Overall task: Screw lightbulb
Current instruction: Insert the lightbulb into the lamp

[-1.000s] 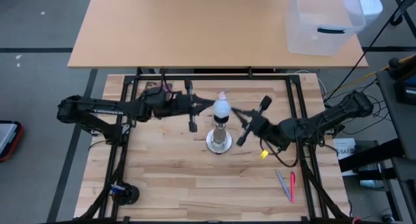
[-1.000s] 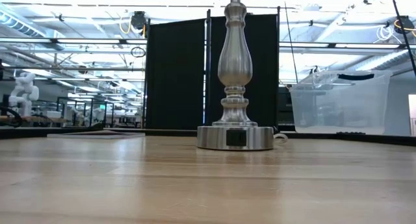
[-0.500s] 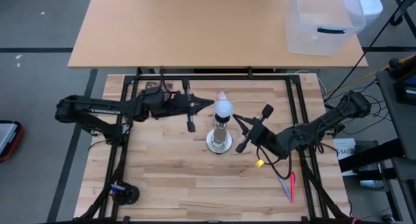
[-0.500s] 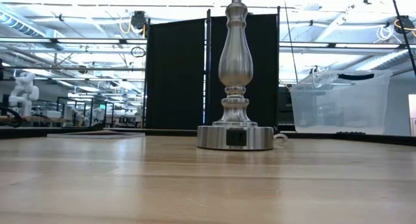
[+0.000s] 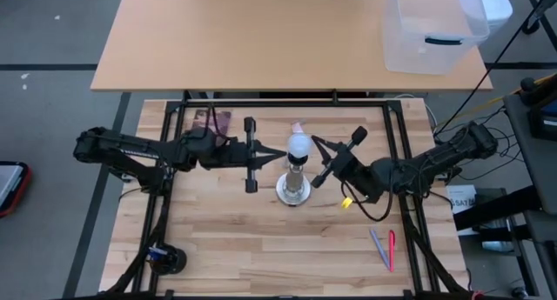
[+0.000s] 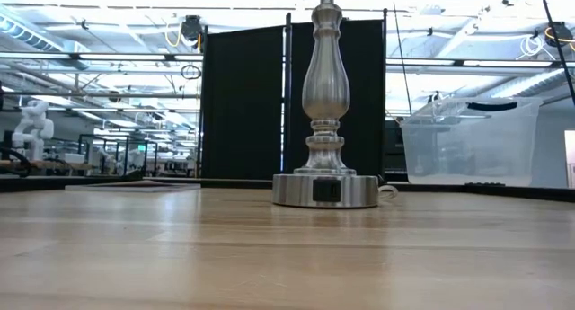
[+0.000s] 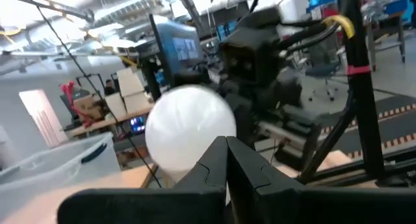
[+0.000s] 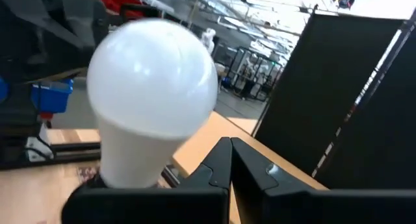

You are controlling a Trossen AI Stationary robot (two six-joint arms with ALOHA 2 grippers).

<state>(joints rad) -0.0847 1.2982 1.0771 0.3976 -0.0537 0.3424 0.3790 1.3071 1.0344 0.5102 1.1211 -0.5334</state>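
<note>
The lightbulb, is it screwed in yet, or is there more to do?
The lightbulb already stands upright in the lamp socket. Neither the left gripper nor the right gripper holds it; both are shut beside the globe. Whether it is fully tightened cannot be seen, so a last twist may remain.

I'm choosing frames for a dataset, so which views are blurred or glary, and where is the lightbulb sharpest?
Right wrist view: the lightbulb is fairly sharp with soft highlights. Left wrist view: its globe is nearly washed out white and the room behind is smeared. Low view: bright ceiling lights glare, and only the lamp stand shows, crisp against dark panels. High view: even light, the bulb small.
</note>
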